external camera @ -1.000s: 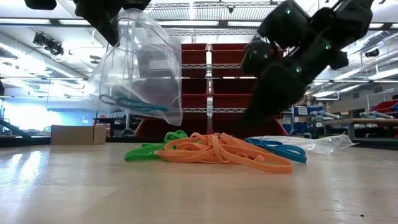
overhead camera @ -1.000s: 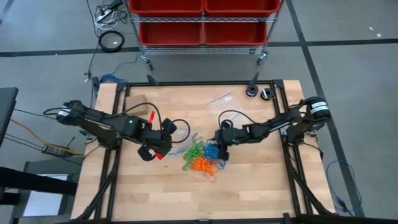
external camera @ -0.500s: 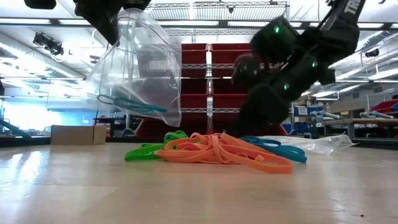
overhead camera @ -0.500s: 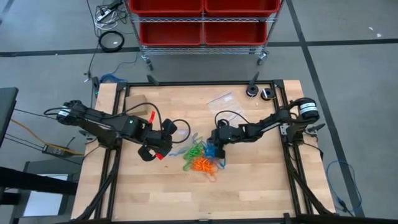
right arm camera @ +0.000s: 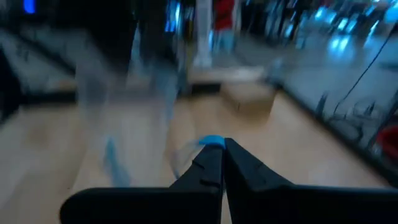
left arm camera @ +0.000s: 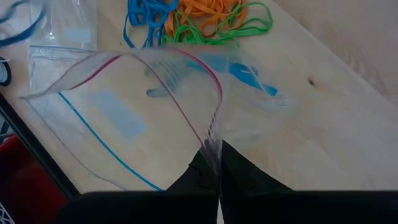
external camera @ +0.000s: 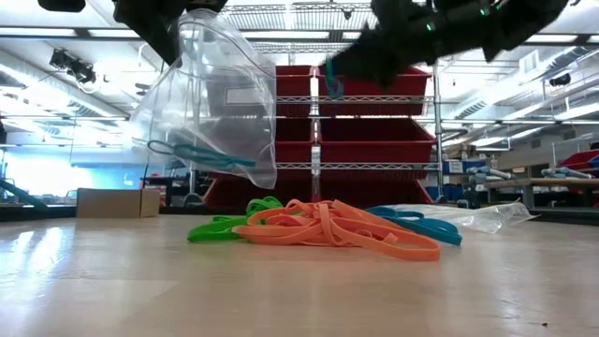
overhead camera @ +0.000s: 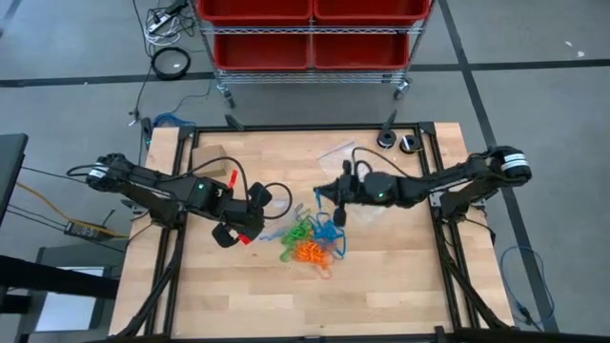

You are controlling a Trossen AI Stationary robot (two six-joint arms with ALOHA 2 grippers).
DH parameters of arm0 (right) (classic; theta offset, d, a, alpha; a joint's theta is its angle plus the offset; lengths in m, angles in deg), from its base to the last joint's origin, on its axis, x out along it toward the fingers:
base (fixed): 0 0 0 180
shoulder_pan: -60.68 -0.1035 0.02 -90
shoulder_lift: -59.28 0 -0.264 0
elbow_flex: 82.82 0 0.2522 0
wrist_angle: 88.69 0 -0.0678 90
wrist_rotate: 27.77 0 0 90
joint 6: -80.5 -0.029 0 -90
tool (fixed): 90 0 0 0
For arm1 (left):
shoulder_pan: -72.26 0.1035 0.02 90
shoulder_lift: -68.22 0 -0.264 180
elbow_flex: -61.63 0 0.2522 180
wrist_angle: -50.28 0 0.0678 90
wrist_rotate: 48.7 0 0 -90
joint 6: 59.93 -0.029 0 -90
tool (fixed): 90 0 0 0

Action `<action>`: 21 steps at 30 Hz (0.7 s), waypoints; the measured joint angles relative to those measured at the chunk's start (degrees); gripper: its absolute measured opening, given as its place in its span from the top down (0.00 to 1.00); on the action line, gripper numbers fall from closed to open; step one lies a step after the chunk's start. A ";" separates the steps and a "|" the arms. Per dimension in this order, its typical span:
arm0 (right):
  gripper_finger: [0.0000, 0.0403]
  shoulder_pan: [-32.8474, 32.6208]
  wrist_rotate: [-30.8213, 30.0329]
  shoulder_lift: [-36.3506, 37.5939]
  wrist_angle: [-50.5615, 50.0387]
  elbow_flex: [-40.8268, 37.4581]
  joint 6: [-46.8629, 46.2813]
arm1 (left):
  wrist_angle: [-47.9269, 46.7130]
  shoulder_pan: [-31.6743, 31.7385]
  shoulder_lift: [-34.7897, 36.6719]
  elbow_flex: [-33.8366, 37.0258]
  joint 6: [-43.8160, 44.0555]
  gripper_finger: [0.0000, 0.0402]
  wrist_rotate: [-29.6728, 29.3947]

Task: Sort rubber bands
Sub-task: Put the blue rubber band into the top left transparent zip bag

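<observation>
Item one — rubber bands (overhead camera: 308, 243): a tangled heap of green, orange and blue loops is lying near the middle of the wooden table (overhead camera: 381, 276). In the low view the orange bands (external camera: 342, 229) are sitting in front, the green ones (external camera: 225, 225) to one side and the blue ones (external camera: 416, 225) to the other, all resting on the tabletop.

Item two — right gripper (overhead camera: 319, 196): it is hanging in the air above the table, just beyond the heap, with its fingers clenched on a single blue rubber band (right arm camera: 211, 140); a bit of blue is showing at the fingertips in the right wrist view and dangling from them in the low view (external camera: 334, 89).

Item three — left gripper (overhead camera: 255, 217): it is pinching the rim of a clear zip bag (left arm camera: 130, 118) and holding it off the table beside the heap, mouth standing open. A few blue bands (external camera: 201, 154) are lying inside the bag.

Item four: a second clear bag (external camera: 487, 217) is lying flat on the table behind the heap.

Item five: a small cardboard box (overhead camera: 209, 157) is sitting near the table's far left corner.
</observation>
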 joint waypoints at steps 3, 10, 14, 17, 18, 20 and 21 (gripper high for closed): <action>1.00 0.53 -0.32 -0.44 0.58 3.26 1.36 | 1.03 0.00 -0.14 0.00 -0.01 1.00 0.69; 1.00 0.53 1.54 -9.06 -0.10 15.63 5.37 | 2.37 0.00 -1.90 0.00 -1.25 1.00 1.88; 1.00 0.53 3.71 -14.58 -4.76 22.27 6.30 | 2.29 0.00 -2.90 0.00 -1.54 1.00 1.76; 1.00 0.30 5.29 -17.71 -5.84 24.70 6.24 | 2.32 0.00 -2.91 0.00 -1.60 1.00 0.83; 1.00 0.14 5.88 -18.39 -5.42 25.13 6.05 | 2.40 0.00 -2.91 0.00 -1.62 1.00 0.09; 1.00 -0.30 5.92 -19.50 -5.64 25.37 5.96 | 2.13 0.00 -2.91 0.00 -1.65 1.00 -0.94; 1.00 -0.48 5.94 -19.93 -5.82 25.43 5.96 | 2.23 0.00 -2.91 0.00 -1.66 1.00 -1.12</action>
